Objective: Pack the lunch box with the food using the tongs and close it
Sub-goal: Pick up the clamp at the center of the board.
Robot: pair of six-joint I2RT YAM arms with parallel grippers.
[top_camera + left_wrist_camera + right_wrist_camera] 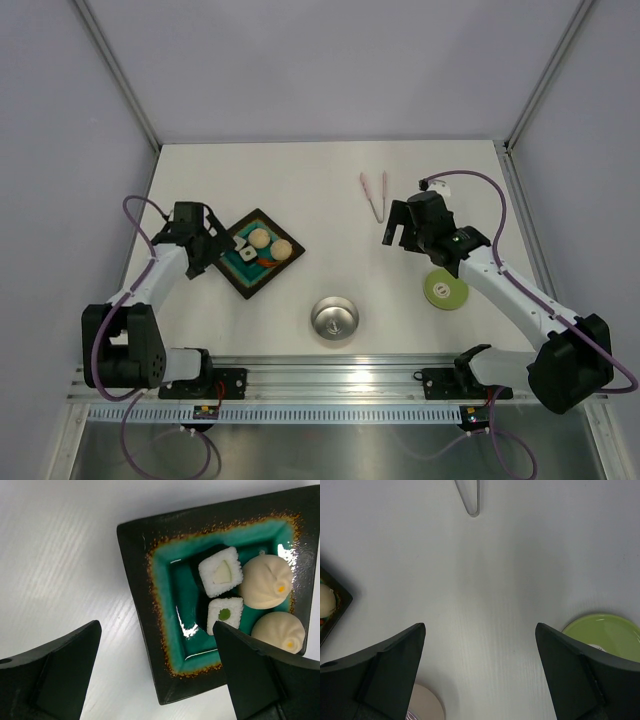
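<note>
Well, nearest me the steel lunch box sits uncovered on the counter, its green lid lying apart to the right. Further out, my left pincer hangs wide over the tray of food. My right pincer, wide and empty, hovers just short of the tongs.

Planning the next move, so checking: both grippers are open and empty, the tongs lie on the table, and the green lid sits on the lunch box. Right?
No: the top view shows the green lid lying on the table, apart from the uncovered lunch box. The rest holds: left gripper and right gripper open and empty, tongs on the table.
</note>
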